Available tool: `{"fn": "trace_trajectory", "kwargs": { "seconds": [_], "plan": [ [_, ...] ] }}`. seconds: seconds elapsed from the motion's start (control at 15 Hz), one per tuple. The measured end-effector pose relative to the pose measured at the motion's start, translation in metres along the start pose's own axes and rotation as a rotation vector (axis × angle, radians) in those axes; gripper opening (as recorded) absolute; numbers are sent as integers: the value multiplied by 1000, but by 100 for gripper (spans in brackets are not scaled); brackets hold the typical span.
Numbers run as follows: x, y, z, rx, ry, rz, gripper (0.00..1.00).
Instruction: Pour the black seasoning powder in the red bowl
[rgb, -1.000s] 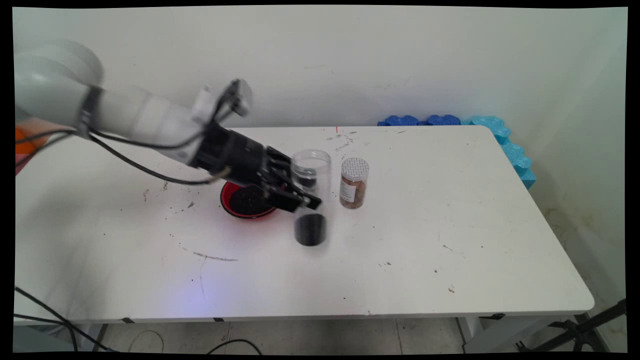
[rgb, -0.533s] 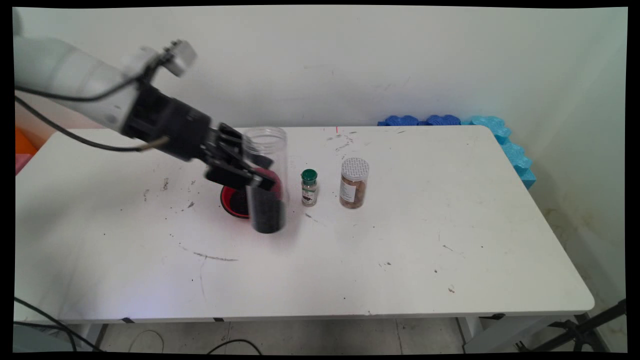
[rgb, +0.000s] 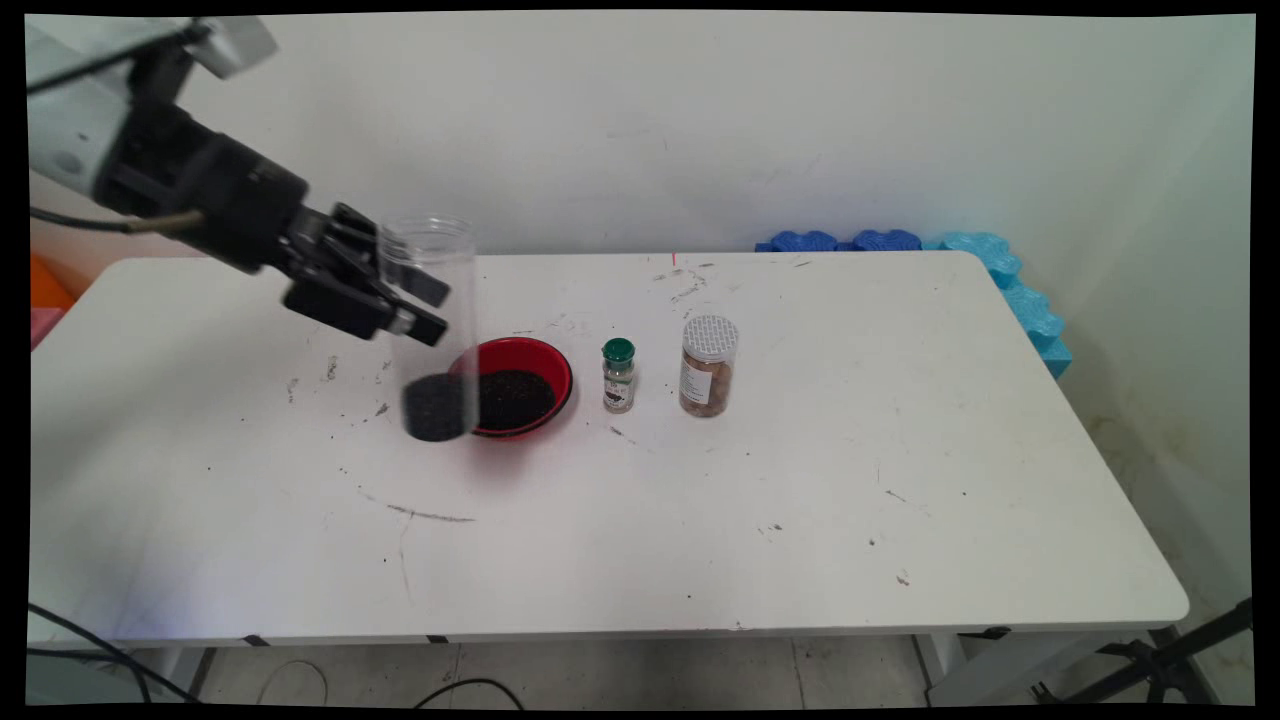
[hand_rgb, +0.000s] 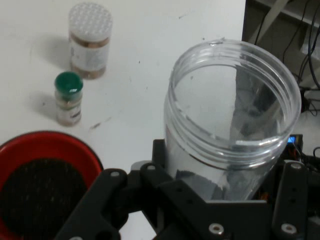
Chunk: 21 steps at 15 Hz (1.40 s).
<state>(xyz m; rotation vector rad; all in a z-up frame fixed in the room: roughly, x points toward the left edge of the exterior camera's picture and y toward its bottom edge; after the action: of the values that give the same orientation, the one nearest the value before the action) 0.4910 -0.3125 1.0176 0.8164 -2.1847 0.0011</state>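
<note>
My gripper is shut on a tall clear plastic jar with an open mouth and a dark fill at its bottom. The jar hangs upright in the air, above the table and just left of a red bowl that holds dark grains. In the hand view the jar fills the middle between my black linkage, its rim toward the camera. The red bowl lies at the lower left there.
Right of the bowl stand a small spice bottle with a green cap and a jar with a white perforated lid; both show in the hand view too. Blue foam pieces line the table's far right corner.
The gripper has carried the clear jar up and to the left, from right of the red bowl to its left. The bowl and green-capped bottle have come out from behind the arm and jar.
</note>
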Motion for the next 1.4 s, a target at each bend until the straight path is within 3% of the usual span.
{"fn": "trace_trajectory", "kwargs": {
  "seconds": [0.47,0.73,0.93,1.4],
  "plan": [
    [1,-5,-33,17,-29,-33,0],
    [5,-8,-38,-2,-23,-79,0],
    [6,-11,-35,-13,-43,-158,0],
    [11,-28,-15,-2,-66,-478,0]
  ]
}}
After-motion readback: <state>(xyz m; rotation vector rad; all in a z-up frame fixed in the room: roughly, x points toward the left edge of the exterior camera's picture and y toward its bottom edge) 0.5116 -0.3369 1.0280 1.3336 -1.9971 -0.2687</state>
